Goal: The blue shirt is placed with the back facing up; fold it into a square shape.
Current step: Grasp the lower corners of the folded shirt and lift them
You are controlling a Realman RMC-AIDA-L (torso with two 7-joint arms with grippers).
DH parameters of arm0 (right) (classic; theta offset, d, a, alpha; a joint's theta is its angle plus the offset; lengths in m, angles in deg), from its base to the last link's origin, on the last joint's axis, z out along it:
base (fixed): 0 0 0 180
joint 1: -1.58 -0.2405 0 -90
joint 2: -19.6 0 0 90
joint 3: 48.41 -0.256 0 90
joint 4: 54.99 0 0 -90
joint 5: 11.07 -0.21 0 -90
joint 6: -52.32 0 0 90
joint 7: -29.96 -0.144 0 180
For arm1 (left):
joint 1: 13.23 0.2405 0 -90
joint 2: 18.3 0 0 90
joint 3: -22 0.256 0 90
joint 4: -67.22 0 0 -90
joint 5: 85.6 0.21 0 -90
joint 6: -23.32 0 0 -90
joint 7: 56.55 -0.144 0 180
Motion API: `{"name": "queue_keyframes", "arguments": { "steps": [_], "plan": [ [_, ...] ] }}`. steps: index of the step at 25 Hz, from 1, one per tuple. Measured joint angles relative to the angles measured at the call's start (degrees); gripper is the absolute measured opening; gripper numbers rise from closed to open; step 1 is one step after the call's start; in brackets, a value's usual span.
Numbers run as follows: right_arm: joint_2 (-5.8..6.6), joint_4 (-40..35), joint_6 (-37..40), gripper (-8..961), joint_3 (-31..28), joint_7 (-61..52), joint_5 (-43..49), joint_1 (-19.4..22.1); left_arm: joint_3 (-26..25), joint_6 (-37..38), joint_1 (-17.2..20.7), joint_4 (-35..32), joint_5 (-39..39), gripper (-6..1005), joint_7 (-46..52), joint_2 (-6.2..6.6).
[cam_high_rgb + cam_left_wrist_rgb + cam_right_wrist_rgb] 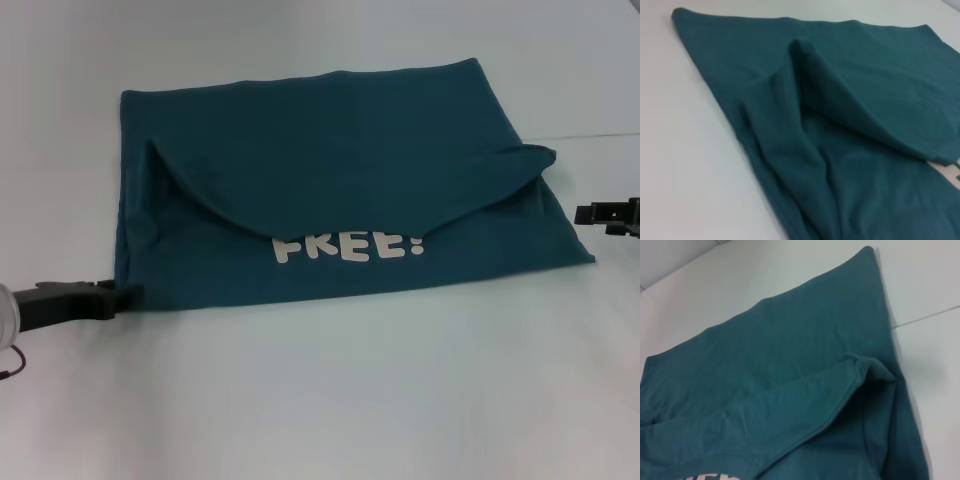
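Observation:
The blue shirt (330, 160) lies flat on the white table, folded into a wide rectangle. Its upper part is folded down as a curved flap over the middle. White letters (350, 247) show below the flap. My left gripper (112, 297) lies low on the table with its tip at the shirt's near left corner. My right gripper (592, 213) is just off the shirt's right edge, a little apart from the cloth. The left wrist view shows the flap and creased cloth (865, 75). The right wrist view shows the flap's right end (790, 350).
The white table (320, 400) stretches around the shirt on all sides. A thin seam line (600, 135) crosses the table at the far right. A red and black cable (12, 362) hangs by my left arm.

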Motion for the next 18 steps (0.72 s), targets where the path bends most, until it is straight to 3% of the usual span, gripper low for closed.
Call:
{"name": "queue_keyframes", "arguments": {
  "steps": [2, 7, 10, 15, 18],
  "plan": [
    [-0.02, 0.0, 0.0, 656, 0.0, 0.0, -0.01, -0.02, 0.02, 0.02, 0.3, -1.21, 0.0, 620, 0.39, -0.3],
    [-0.12, 0.0, 0.0, 656, 0.0, 0.0, -0.04, 0.19, 0.12, 0.19, 0.5, -1.91, 0.34, 426, 0.86, -0.44],
    [-0.14, 0.0, 0.01, 656, -0.05, 0.03, -0.04, 0.3, 0.12, 0.09, 0.42, -1.82, 1.56, 195, 0.9, -0.67],
    [-0.16, 0.0, 0.1, 655, -0.08, 0.12, -0.05, 0.39, 0.12, 0.17, 0.21, -2.05, 2.44, -4, 1.11, -0.91],
    [-0.16, 0.0, 0.12, 655, -0.08, 0.13, -0.05, 0.4, 0.12, 0.45, 0.3, -2.4, 2.49, -2, 1.16, -0.91]
  ]
}}
